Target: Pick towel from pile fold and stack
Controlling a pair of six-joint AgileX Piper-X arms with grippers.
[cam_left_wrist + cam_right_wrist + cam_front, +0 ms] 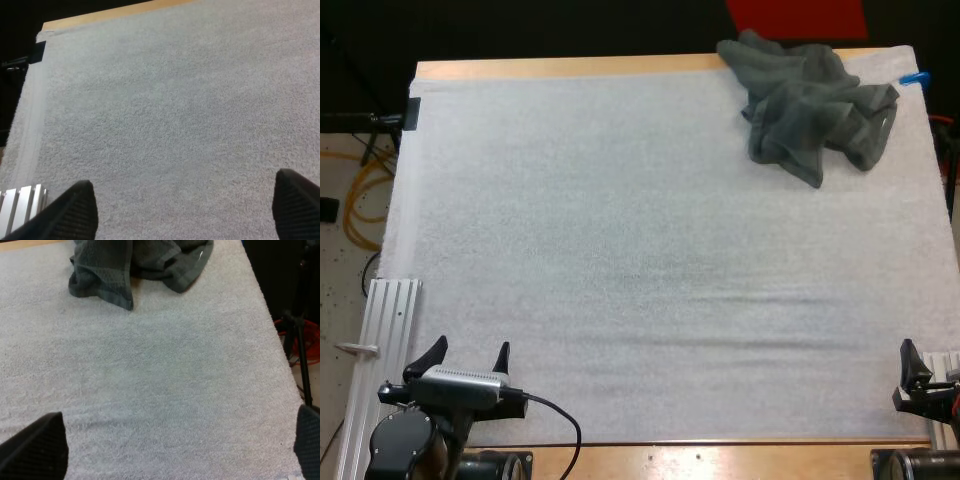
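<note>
A pile of crumpled dark grey-green towels [810,105] lies at the far right corner of the white mat [650,250]. Its near edge hangs toward me in the right wrist view, towels [135,265]. My left gripper [466,358] rests at the mat's near left corner, open, with bare mat between its fingers [70,212]. Open too, my right gripper [922,375] sits at the near right corner, far short of the pile. Its fingers [37,447] stand wide apart over bare mat.
An aluminium rail [390,320] runs along the mat's near left side. A black clamp [412,112] sits at the far left edge. A thin black stand [297,340] rises just off the mat's right side. The wooden table edge [570,67] borders the far side.
</note>
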